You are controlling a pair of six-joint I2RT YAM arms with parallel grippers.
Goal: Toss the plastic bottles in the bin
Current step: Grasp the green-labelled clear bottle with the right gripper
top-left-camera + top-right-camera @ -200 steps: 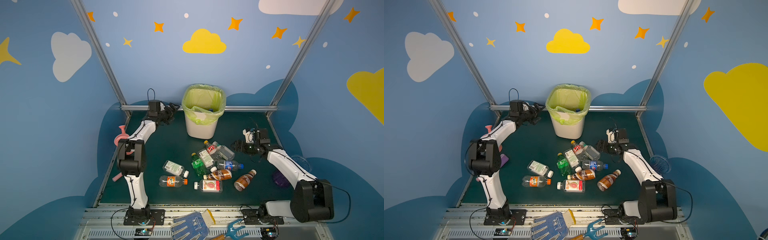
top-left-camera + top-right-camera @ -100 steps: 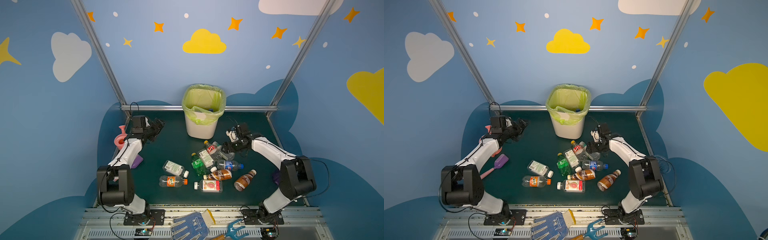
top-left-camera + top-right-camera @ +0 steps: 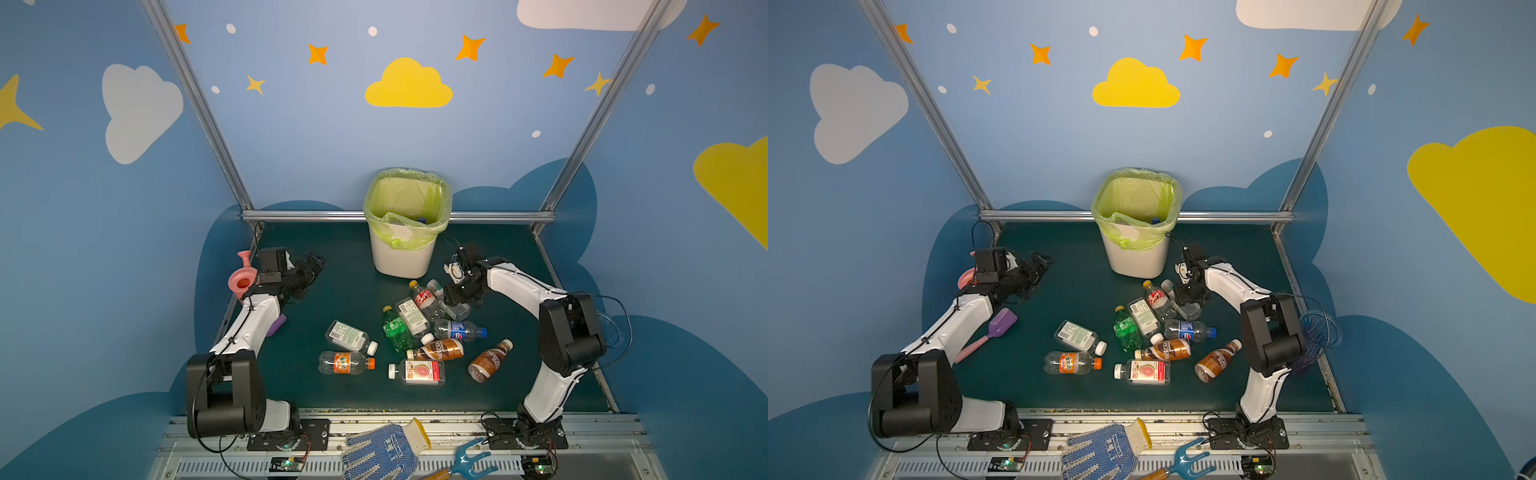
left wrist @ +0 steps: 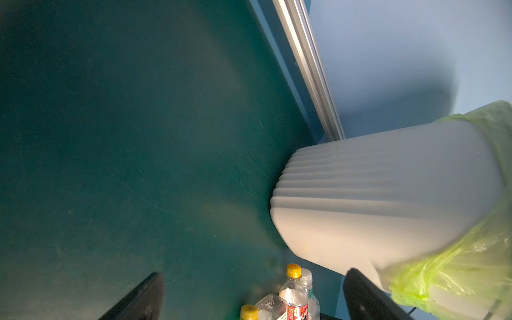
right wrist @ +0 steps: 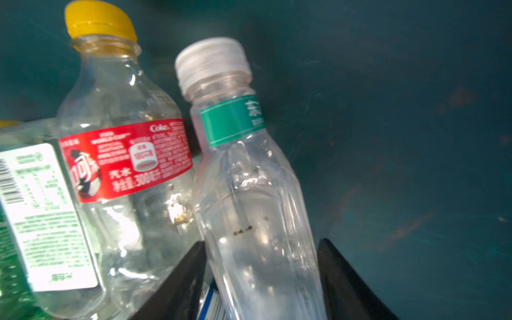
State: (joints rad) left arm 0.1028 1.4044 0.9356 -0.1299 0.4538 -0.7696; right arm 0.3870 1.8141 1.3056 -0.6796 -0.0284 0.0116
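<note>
Several plastic bottles (image 3: 415,332) lie in a loose pile on the green mat in front of the bin (image 3: 401,262), a white basket with a yellow-green liner, also seen in the other top view (image 3: 1136,257) and the left wrist view (image 4: 388,194). My right gripper (image 3: 457,299) (image 3: 1187,301) (image 5: 260,243) is down at the pile's far right. It is closing on a clear bottle with a green label and white cap (image 5: 249,194), lying beside a red-labelled bottle (image 5: 124,155). My left gripper (image 3: 311,266) (image 3: 1040,264) (image 4: 255,277) hangs open and empty, left of the bin.
A pink watering can (image 3: 243,278) stands behind the left arm and a purple scoop (image 3: 998,326) lies under it. Two brown coffee bottles (image 3: 440,349) (image 3: 488,359) lie at the pile's near side. A blue-dotted glove (image 3: 382,451) and a blue fork (image 3: 469,461) rest on the front rail.
My right gripper has come in from the right, dropped onto the pile and begun closing on the green-labelled clear bottle. The left arm has swung back from beside the bin to the left, still open.
</note>
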